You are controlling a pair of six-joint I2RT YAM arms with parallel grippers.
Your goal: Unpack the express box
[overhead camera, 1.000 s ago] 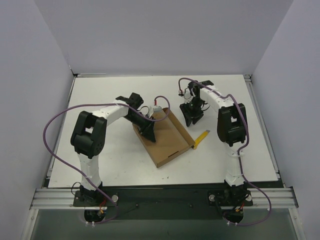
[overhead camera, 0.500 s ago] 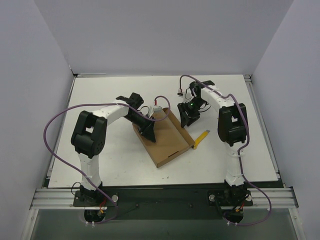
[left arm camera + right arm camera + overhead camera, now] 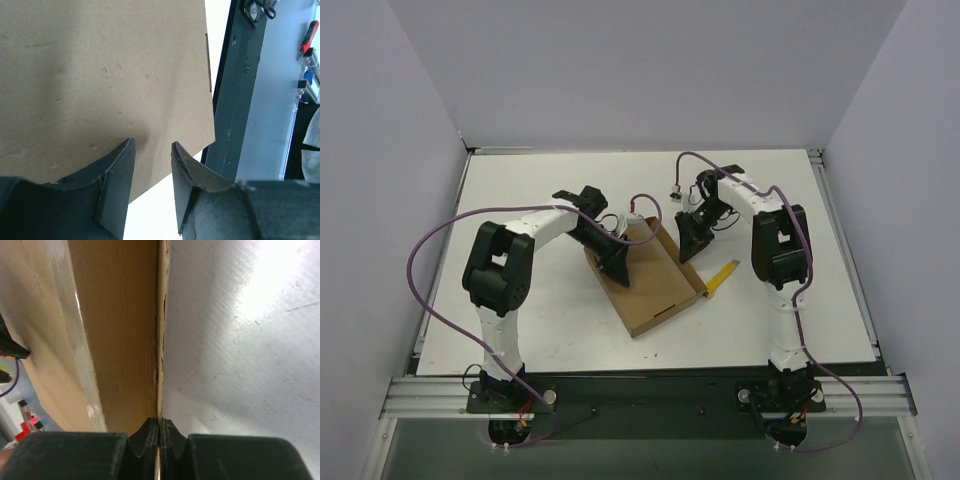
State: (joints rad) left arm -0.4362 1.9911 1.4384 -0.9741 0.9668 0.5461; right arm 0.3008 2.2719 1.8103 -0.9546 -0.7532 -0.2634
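The express box (image 3: 655, 280), flat brown cardboard, lies slanted at the middle of the table. My left gripper (image 3: 617, 272) sits over the box's left part with its jaws apart and nothing between them. In the left wrist view the gripper (image 3: 152, 150) hovers close to the plain lid (image 3: 100, 75), near its corner. My right gripper (image 3: 686, 248) is at the box's far right edge. In the right wrist view the gripper (image 3: 160, 422) is shut on the thin edge of the cardboard flap (image 3: 161, 330), which runs straight away from the jaws.
A small yellow-handled tool (image 3: 722, 278) lies on the white table just right of the box. The table's dark front frame (image 3: 235, 100) shows in the left wrist view. Purple cables loop over both arms. Grey walls enclose the table on three sides.
My right gripper has moved a little left and nearer, onto the box's far right edge. The left arm and the box have barely moved.
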